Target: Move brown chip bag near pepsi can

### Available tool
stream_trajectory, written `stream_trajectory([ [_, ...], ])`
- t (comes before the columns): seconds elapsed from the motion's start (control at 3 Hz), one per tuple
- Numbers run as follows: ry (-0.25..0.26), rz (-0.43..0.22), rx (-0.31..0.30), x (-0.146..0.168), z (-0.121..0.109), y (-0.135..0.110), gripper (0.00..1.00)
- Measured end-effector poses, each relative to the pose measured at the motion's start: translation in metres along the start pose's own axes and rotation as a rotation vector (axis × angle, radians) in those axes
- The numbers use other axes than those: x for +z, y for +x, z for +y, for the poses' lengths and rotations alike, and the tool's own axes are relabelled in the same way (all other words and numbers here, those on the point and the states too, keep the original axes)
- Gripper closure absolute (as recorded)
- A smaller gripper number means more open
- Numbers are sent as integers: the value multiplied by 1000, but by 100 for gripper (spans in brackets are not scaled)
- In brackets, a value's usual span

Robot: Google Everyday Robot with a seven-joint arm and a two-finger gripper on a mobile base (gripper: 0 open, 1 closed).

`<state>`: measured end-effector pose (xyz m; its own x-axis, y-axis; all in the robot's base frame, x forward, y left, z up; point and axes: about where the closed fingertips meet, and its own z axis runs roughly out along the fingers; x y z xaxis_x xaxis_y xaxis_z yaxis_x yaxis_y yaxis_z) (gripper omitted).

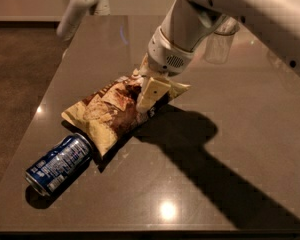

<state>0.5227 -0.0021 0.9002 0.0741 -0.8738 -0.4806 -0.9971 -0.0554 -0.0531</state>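
The brown chip bag (110,113) lies flat on the dark table (230,134), slanting from upper right to lower left. Its lower left corner touches the pepsi can (60,165), a dark blue can lying on its side near the table's front left corner. My gripper (151,91) comes down from the upper right and is opening at the bag's upper right end. One cream finger (152,93) shows on top of the bag; the other is hidden behind it.
A clear plastic cup (217,45) stands at the back of the table behind my arm. A white rounded shape (82,6) stands off the table's far left edge. The table's left edge runs close to the can.
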Motion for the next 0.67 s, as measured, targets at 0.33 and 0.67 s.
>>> stream_trajectory([
  [0.33,0,0,-2,1,0,-1,0],
  [0.67,0,0,-2,1,0,-1,0],
])
